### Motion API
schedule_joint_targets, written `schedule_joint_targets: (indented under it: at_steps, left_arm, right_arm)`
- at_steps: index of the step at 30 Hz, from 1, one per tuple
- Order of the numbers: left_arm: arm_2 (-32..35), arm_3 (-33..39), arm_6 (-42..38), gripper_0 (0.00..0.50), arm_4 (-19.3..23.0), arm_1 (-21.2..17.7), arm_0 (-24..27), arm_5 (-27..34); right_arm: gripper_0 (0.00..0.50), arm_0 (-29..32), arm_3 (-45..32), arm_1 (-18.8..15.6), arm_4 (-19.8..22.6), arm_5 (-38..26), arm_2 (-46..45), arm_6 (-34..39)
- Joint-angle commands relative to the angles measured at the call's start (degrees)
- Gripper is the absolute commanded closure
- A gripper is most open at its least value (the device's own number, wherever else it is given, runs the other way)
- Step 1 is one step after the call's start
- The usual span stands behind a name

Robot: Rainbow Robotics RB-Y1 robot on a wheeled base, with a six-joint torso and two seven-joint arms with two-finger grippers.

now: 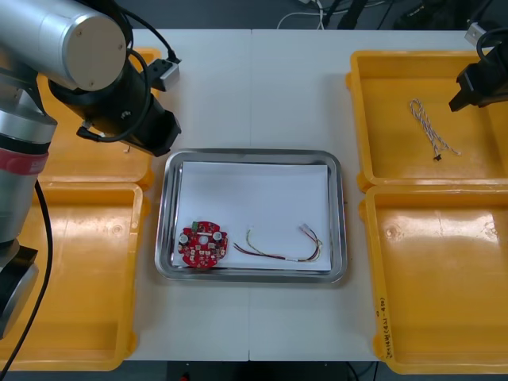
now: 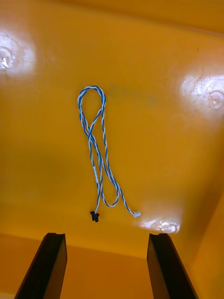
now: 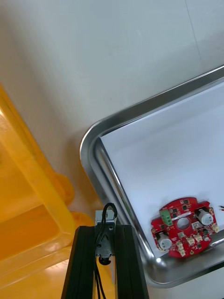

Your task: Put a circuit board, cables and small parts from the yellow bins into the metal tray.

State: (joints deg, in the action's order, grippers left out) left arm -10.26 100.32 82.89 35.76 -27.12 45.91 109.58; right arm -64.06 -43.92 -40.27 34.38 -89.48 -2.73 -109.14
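The metal tray (image 1: 337, 214), white inside, holds a round red circuit board (image 1: 202, 244) and a red and yellow cable (image 1: 286, 246). My left gripper (image 1: 159, 135) hovers by the tray's far left corner, over the edge of the far left yellow bin (image 1: 95, 167). In the left wrist view it (image 3: 105, 243) is shut on a small metal part with black wires (image 3: 108, 212), with the circuit board (image 3: 183, 226) and the tray rim (image 3: 93, 140) beyond. My right gripper (image 1: 470, 91) hangs open over the far right bin (image 1: 397, 95). A twisted blue and white cable (image 2: 98, 154) lies just beyond its fingers (image 2: 46, 266).
Two more yellow bins stand at the near left (image 1: 79, 278) and near right (image 1: 444, 278). The blue and white cable (image 1: 432, 127) lies alone on its bin's floor. Bare table runs beyond the tray's far edge.
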Motion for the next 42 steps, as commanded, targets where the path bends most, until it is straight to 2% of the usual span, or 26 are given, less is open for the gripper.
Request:
schedule_joint_targets:
  at_steps: [1,13,29,36,42]
  left_arm:
    - [-3.63,1.98,-8.10,0.499,0.63,1.28,0.67,0.11]
    - [-9.60,1.37,-11.09,0.498,0.54,2.33,0.67,-2.96]
    - [-14.97,-8.39,-11.88,0.498,-0.77,4.09,0.49,-13.60]
    - [-16.37,-9.88,-11.96,0.500,-1.30,4.09,-0.03,-14.65]
    - [-17.43,-11.99,-11.88,0.499,-1.83,4.09,-0.21,-16.24]
  right_arm:
    - [0.000,-4.23,2.61,0.98,-0.63,2.56,-1.40,-1.52]
    - [0.000,-4.23,4.01,2.65,-1.16,8.10,3.87,-1.87]
    - [0.000,-4.32,9.99,3.09,0.86,18.29,4.05,-5.74]
    - [0.000,-4.23,10.34,3.09,1.04,19.26,4.05,-6.27]
    - [0.000,-4.23,14.65,3.09,2.71,21.10,4.05,-7.23]
